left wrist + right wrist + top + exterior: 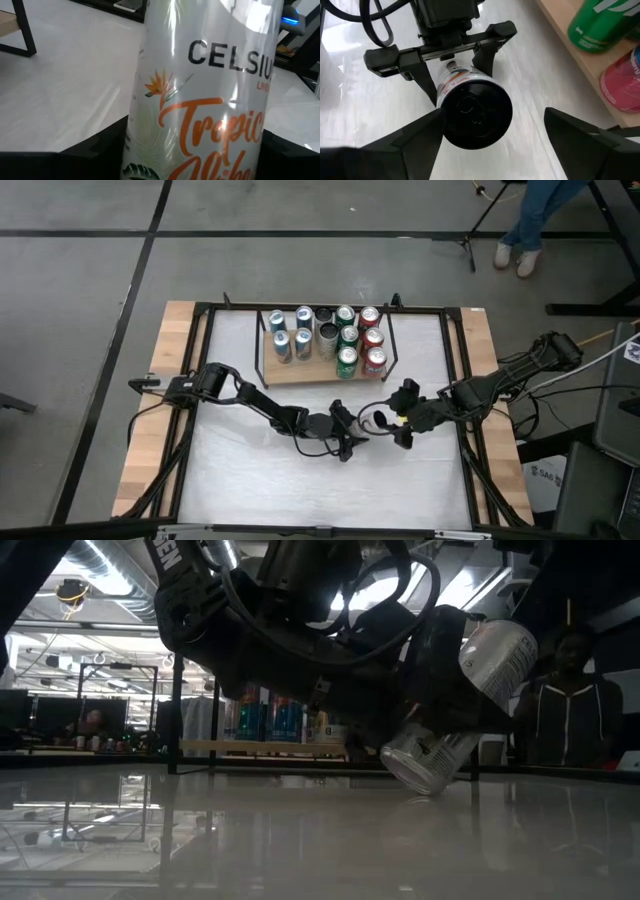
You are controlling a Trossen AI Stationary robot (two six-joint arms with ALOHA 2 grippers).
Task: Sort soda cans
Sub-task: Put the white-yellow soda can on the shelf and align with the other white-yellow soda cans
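Start at the left of the high view. The left arm reaches from the table's left edge toward the centre, and the left gripper (345, 430) sits just below the middle of the frame. Its jaws stand on either side of a white-and-silver can (470, 102) lettered in orange, holding it tilted off the table, as the low view shows at centre right. In the left wrist view this can fills the frame between the two dark fingers.

Move right. The right gripper (400, 420) sits just beside the left one, facing it. In the right wrist view its fingers (415, 137) are spread wide at either side of the can's dark end, not yet touching it. You should read this as a hand-over in progress: the left arm holds the can and the right arm has not yet taken it.

Now check the wooden tray (300, 372) at upper centre of the high view. Reading its rows left to right, you find blue-and-silver cans (281, 338), then silver and dark cans (325, 330), then green cans (347, 340), then red cans (373, 340). The groups already stand by colour.

Judge the task as nearly complete. No loose cans show on the table apart from the held one. What remains, as far as you can see, is to pass this can across and set it on the tray.
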